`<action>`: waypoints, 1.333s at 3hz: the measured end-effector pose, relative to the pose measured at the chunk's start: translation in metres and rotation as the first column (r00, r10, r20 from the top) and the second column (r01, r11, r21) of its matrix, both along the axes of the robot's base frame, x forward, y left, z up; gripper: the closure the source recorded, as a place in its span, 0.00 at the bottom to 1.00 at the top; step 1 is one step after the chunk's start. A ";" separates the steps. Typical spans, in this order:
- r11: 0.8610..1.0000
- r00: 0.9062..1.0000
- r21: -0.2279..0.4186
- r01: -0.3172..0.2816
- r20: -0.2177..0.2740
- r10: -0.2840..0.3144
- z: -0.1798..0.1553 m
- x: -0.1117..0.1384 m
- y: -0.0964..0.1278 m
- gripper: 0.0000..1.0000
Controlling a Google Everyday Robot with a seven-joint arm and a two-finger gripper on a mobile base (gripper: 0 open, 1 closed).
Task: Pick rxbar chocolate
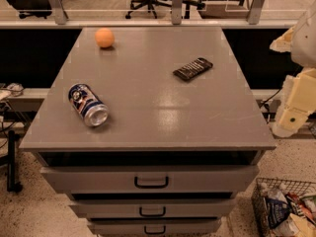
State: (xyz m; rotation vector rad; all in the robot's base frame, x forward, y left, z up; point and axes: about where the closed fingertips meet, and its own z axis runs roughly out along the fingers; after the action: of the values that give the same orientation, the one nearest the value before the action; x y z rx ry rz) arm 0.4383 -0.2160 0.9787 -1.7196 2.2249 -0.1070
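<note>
rxbar chocolate [192,68] flat on cabinet top [158,115], gripper [296,105] beside right edge — partly cut off, open

Your gripper [292,113] hangs just off the right edge of the cabinet top [148,117]. On that top, the bar [192,68] lies nearest the gripper. The can [88,105], on its side, and the ball [104,37] lie well across from it.

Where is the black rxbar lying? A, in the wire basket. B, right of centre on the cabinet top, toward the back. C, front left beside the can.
B: the rxbar chocolate lies flat right of centre on the cabinet top, apart from the can at front left; the gripper is off the right edge, clear of it.
</note>
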 end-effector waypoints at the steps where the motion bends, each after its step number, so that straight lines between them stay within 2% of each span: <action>1: 1.000 1.000 0.000 0.000 0.000 0.000 0.000 0.000 0.000 0.00; 2: 0.998 0.998 -0.002 -0.061 0.014 0.061 0.000 0.020 0.001 0.00; 3: 0.987 0.987 0.016 -0.161 0.034 0.160 -0.008 0.067 -0.002 0.00; 4: 0.948 0.948 0.030 -0.316 0.049 0.314 -0.032 0.137 -0.003 0.00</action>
State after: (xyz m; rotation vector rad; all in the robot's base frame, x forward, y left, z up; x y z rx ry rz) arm 0.5753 -0.2187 0.9468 -2.0054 1.8801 -0.0266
